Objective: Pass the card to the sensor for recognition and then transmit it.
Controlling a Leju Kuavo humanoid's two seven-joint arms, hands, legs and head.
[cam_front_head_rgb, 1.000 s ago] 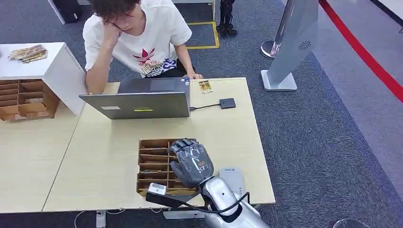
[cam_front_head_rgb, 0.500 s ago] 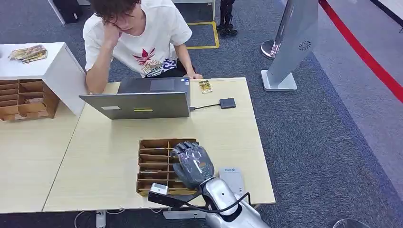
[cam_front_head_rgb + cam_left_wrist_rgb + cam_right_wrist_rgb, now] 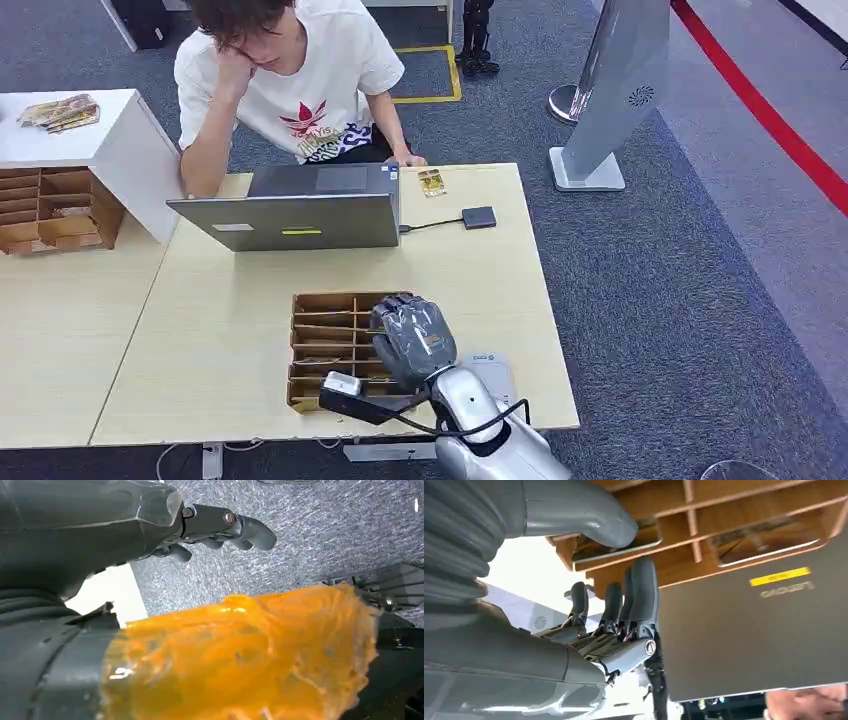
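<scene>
Right hand (image 3: 415, 342) over wooden card tray (image 3: 325, 345).
Fingers half-curled, holding nothing; a card (image 3: 616, 547) lies in the tray slot just beyond its thumb.

Even, bright overhead light, soft shadows – head view sharp; left wrist view's orange blob (image 3: 240, 655) blurred (too close).

Matt pale wood-grain table (image 3: 230, 330), brown wooden card rack (image 3: 325, 345), smooth grey metal-look laptop (image 3: 300, 220), rough carpet (image 3: 700, 290).

Grey carpet floor (image 3: 680, 300), red barrier belt (image 3: 770, 115), pale wooden table (image 3: 210, 350), white cabinet (image 3: 120, 140), grey kiosk stand (image 3: 620, 90)
</scene>
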